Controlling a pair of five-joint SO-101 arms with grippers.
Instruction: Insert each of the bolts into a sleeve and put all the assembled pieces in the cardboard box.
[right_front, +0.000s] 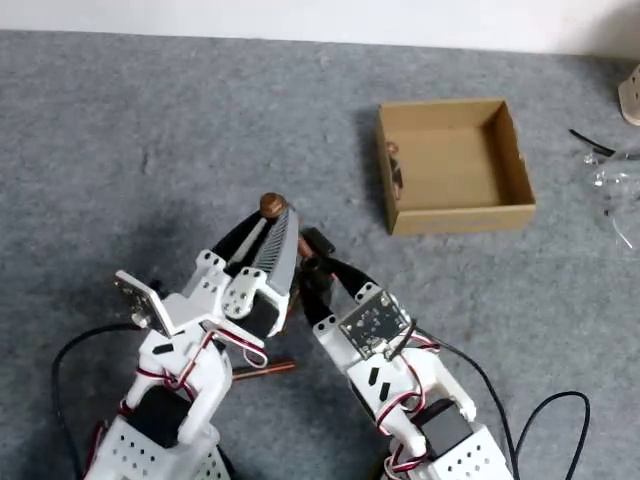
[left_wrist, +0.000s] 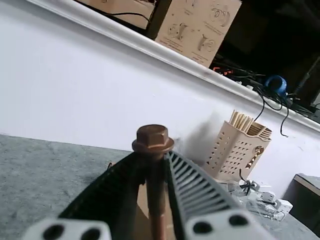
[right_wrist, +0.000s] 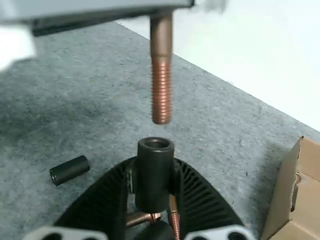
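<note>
One piece (right_front: 394, 168) lies in the box (right_front: 462, 217), while the left gripper (left_wrist: 151, 161) grasps a bolt (left_wrist: 153, 139) above the sleeve (right_wrist: 155, 170) clenched in the right gripper (right_wrist: 155, 184), not yet inserted.

Grey felt (right_front: 100, 150) underneath, meeting a white wall (left_wrist: 75, 85). Up on a ledge (left_wrist: 125, 42), cardboard cartons (left_wrist: 200, 25). By the wall, a perforated holder (left_wrist: 235, 150) of sticks (left_wrist: 242, 122), clear plastic bits (left_wrist: 260, 200), black cables (left_wrist: 270, 107).

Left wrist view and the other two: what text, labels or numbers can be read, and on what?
Shelf boxes: dark printed marks, too blurred to read.
Wrist circuit board: markings too small to read.
Bolt, sleeve, cardboard box: no print visible.
</note>
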